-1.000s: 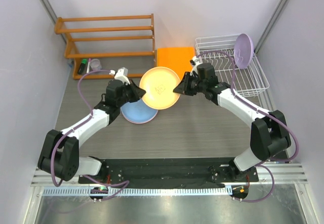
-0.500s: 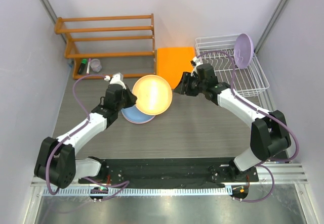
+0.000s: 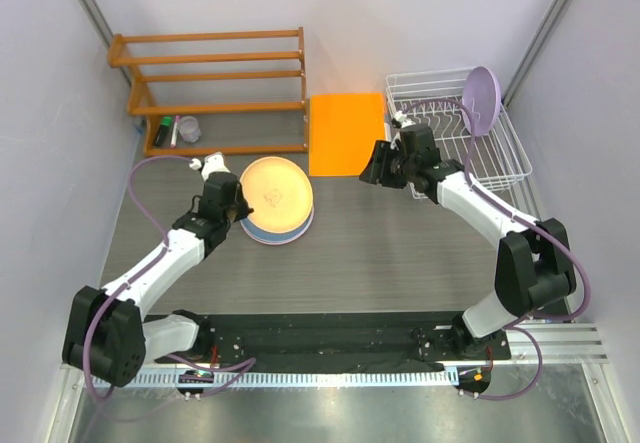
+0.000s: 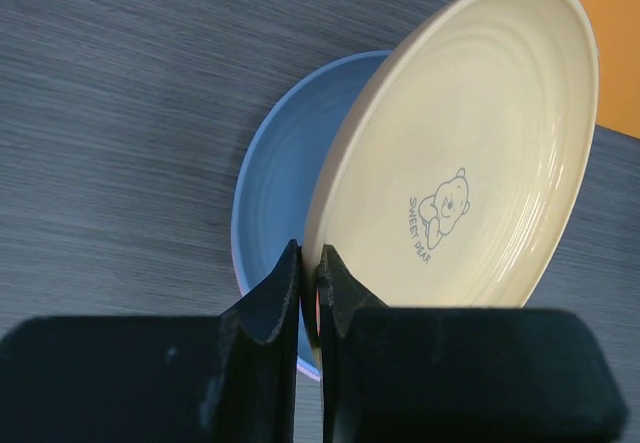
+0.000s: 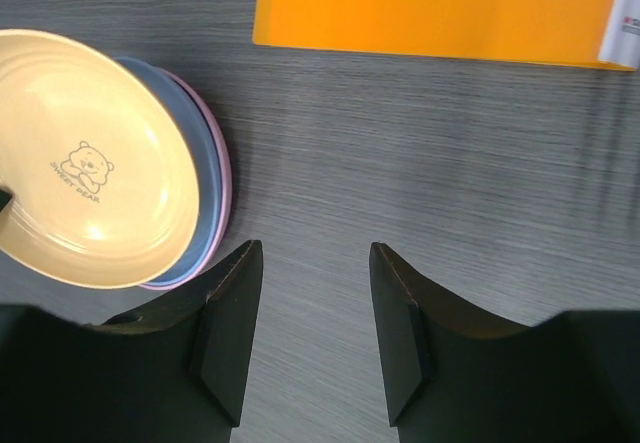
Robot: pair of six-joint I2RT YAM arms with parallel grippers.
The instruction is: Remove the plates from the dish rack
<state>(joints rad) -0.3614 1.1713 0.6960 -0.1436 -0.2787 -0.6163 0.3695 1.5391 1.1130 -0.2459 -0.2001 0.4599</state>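
My left gripper (image 3: 238,210) (image 4: 311,263) is shut on the rim of the pale orange-yellow plate (image 3: 275,193) (image 4: 470,153). It holds the plate tilted low over the light blue plate (image 3: 262,231) (image 4: 280,178), which lies on the pink plate (image 5: 222,178). The stack also shows in the right wrist view, with the yellow plate (image 5: 90,193) uppermost. My right gripper (image 3: 372,168) (image 5: 312,263) is open and empty above the table, between the stack and the dish rack (image 3: 500,153). The lavender plate (image 3: 481,100) stands upright in the rack.
A flat orange mat (image 3: 345,131) (image 5: 440,8) lies between the stack and the rack. An orange wooden slatted shelf (image 3: 215,83) stands at the back left with small items beside it.
My left gripper has carried the yellow plate left and down over the blue plate. My right gripper let go of it and drew back toward the rack.
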